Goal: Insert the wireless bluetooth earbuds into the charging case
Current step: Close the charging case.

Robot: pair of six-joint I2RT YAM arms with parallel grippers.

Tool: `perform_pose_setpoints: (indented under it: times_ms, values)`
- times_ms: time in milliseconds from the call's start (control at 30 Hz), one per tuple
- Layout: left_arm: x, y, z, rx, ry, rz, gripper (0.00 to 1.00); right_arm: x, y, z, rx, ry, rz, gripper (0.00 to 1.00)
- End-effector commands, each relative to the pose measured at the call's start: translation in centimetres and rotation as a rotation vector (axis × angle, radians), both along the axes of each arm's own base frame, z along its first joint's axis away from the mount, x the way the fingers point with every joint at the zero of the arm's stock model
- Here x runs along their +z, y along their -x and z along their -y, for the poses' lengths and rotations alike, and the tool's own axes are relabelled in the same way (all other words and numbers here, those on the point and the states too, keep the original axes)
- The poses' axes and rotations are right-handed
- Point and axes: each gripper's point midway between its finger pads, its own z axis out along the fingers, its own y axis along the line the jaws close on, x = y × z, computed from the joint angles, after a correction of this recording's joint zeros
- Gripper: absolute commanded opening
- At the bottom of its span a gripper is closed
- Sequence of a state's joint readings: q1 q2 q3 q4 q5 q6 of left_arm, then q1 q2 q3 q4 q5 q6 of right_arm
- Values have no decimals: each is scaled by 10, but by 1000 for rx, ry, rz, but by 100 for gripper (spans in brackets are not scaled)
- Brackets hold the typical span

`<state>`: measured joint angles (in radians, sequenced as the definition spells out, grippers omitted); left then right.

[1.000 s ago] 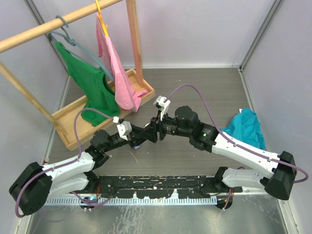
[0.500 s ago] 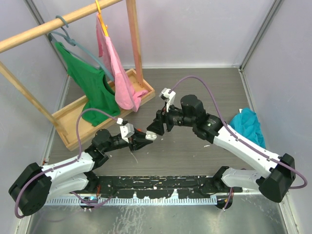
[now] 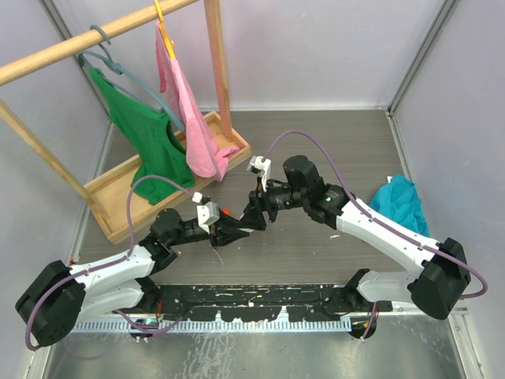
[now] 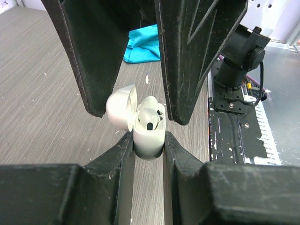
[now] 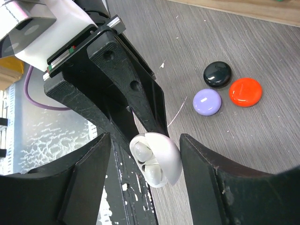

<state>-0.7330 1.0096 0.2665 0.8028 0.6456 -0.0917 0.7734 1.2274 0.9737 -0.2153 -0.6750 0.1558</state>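
A white charging case [image 4: 149,138] is held above the table with its lid [image 4: 121,107] flipped open. My left gripper [image 4: 149,143] is shut on the case's lower body. Two white wireless bluetooth earbuds [image 5: 142,151] sit side by side in the case's wells. My right gripper [image 5: 144,143] stands open with one finger on each side of the case [image 5: 164,157], not touching it. In the left wrist view the right gripper's fingers [image 4: 197,56] hang just above the case. In the top view the two grippers meet at the table's middle, left gripper [image 3: 235,230] below right gripper [image 3: 253,215].
Three small round puck cases lie on the table beyond the grippers: black [image 5: 217,74], red [image 5: 245,92] and lilac [image 5: 207,101]. A teal cloth [image 3: 398,207] lies at the right. A wooden rack [image 3: 118,207] with green and pink garments stands at the back left.
The right gripper opened, drew up and away from the case, then came back down with its open fingers astride it. The left gripper kept its hold on the case.
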Motion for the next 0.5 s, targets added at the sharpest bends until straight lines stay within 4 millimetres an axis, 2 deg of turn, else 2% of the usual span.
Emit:
perform_pose_setpoints:
  times_ms: [0, 333, 467]
  values:
    - [33, -13, 4, 43, 76, 61, 0, 13, 17, 2, 83, -46, 19, 65]
    - [26, -26, 4, 108, 66, -4, 0, 13, 26, 12, 85, -34, 26, 64]
    - [22, -30, 4, 136, 61, -58, 0, 12, 19, 16, 37, -18, 53, 63]
